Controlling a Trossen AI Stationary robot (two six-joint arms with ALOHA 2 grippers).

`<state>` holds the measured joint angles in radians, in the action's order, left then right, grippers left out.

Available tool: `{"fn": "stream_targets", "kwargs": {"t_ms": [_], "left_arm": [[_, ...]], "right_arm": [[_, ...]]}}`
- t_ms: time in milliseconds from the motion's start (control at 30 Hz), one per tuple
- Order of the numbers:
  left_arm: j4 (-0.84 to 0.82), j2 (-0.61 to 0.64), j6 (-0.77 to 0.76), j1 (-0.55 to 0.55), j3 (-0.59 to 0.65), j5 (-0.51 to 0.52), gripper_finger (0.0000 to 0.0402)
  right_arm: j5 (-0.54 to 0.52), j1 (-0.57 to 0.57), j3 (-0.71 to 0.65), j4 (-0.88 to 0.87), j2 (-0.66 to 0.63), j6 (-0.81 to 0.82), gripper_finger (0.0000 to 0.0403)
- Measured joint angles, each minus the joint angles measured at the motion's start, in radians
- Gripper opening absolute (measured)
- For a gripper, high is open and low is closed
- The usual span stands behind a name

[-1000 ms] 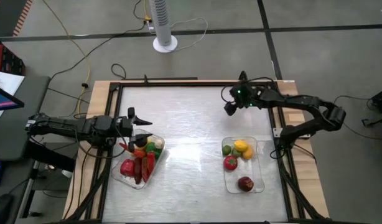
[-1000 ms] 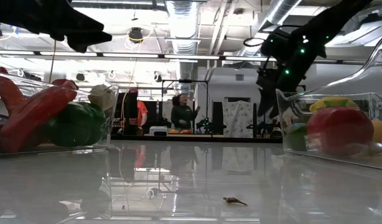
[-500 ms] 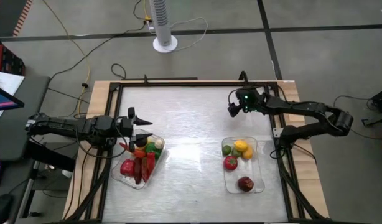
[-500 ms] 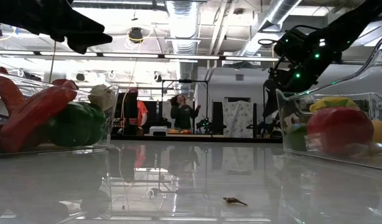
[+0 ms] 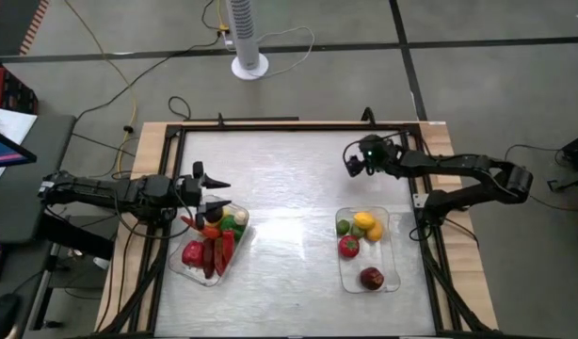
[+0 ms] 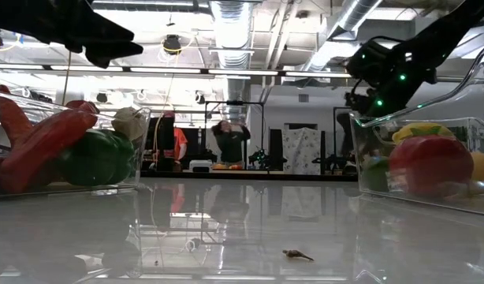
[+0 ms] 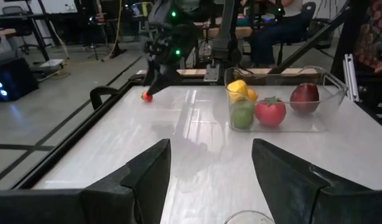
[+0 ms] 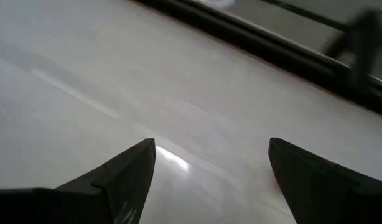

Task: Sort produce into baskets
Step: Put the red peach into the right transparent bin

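The left clear tray (image 5: 189,268) holds red, green, orange and white produce (image 5: 214,243). The right clear tray (image 5: 391,282) holds a yellow piece, a green one, a red tomato (image 5: 349,247) and a dark red apple (image 5: 371,278). My left gripper (image 5: 216,195) is open and empty above the left tray's far end. My right gripper (image 5: 349,167) is open, low over the table beyond the right tray. In the left wrist view a small red piece (image 7: 147,96) lies on the table right by my right gripper's (image 7: 156,81) fingertips; whether they touch it I cannot tell.
The table has a dark raised frame (image 5: 270,123) around its white top (image 5: 289,198). A small brown scrap (image 6: 297,255) lies on the table near the low camera. People stand in the room far behind the table (image 6: 230,142).
My right gripper has shifted a little toward the table's right and near edges, and its arm has swung and lowered behind it. My left gripper has kept still.
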<state>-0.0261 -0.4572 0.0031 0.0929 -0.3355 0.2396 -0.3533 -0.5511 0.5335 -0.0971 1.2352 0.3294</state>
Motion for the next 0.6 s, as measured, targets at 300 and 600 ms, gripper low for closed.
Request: {"fn": "stream_targets", "kwargs": {"t_ms": [300,600], "left_arm": [[-0.011,0.000,-0.006,0.000,0.000,-0.005,0.0212],[-0.031,0.000,-0.013,0.000,0.000,-0.017,0.0212]], "right_arm": [[-0.118,-0.005,-0.001,-0.072,-0.001,-0.012,0.0338],[-0.093,-0.078,-0.151,0.172,-0.041,-0.024,0.0338]]}}
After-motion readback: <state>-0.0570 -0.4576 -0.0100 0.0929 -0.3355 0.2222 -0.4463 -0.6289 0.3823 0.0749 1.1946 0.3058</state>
